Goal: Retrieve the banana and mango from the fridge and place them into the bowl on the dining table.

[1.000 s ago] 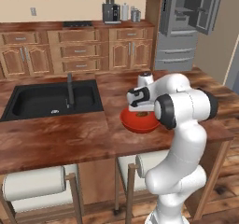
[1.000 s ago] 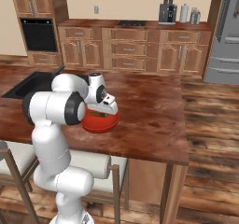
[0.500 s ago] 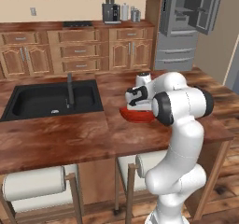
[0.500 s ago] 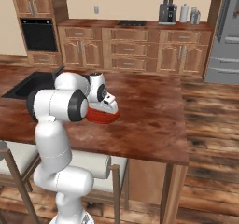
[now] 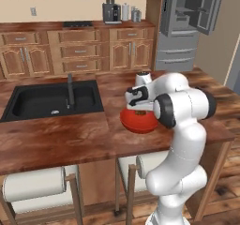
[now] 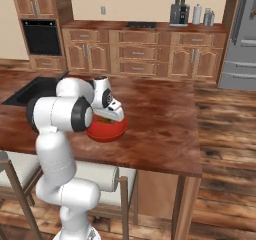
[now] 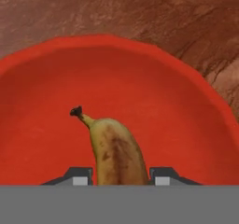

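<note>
Gleaming reddish dining table [image 5: 70,139], wooden kitchen

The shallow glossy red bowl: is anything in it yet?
Yes. In the hand view a slim yellow-brown banana lies inside the red bowl, between the gripper's fingertips. No mango is visible there.

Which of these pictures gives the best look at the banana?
The hand view: the banana lies large inside the red bowl, stem and brown spots plain. In both base views the robot's hand partly hides it; the bowl's outside shows there.
</note>
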Controlling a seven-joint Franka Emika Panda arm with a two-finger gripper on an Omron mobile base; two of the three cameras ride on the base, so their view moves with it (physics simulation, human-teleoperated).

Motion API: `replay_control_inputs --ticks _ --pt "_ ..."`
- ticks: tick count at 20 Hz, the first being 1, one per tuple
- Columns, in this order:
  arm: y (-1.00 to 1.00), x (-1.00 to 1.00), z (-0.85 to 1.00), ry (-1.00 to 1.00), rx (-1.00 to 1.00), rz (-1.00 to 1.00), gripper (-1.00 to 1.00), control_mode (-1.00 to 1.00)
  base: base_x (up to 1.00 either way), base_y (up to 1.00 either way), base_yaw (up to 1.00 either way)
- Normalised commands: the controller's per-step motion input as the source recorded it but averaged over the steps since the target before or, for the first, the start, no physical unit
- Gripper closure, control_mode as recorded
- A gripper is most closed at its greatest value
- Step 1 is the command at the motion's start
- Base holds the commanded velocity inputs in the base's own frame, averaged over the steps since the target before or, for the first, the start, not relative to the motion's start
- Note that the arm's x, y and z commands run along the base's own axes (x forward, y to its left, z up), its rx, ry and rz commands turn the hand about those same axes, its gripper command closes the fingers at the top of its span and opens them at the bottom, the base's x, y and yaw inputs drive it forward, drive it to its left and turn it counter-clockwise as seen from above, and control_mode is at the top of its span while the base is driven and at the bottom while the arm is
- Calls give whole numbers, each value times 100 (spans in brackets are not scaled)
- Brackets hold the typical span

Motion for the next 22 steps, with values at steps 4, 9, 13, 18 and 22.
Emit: replay_control_inputs --ticks 4,9,13,18,22 --pt "1 -72 27 -21 0 -4 -100 -100 0 0 0" --pt "0 -76 37 -19 0 -1 -100 -100 0 0 0" --pt "-4 -83 67 -19 0 0 -100 -100 0 0 0" --pt "-25 -100 99 -20 0 0 -100 -100 0 0 0" --pt "-35 -92 100 -20 0 0 -100 -100 0 0 0"
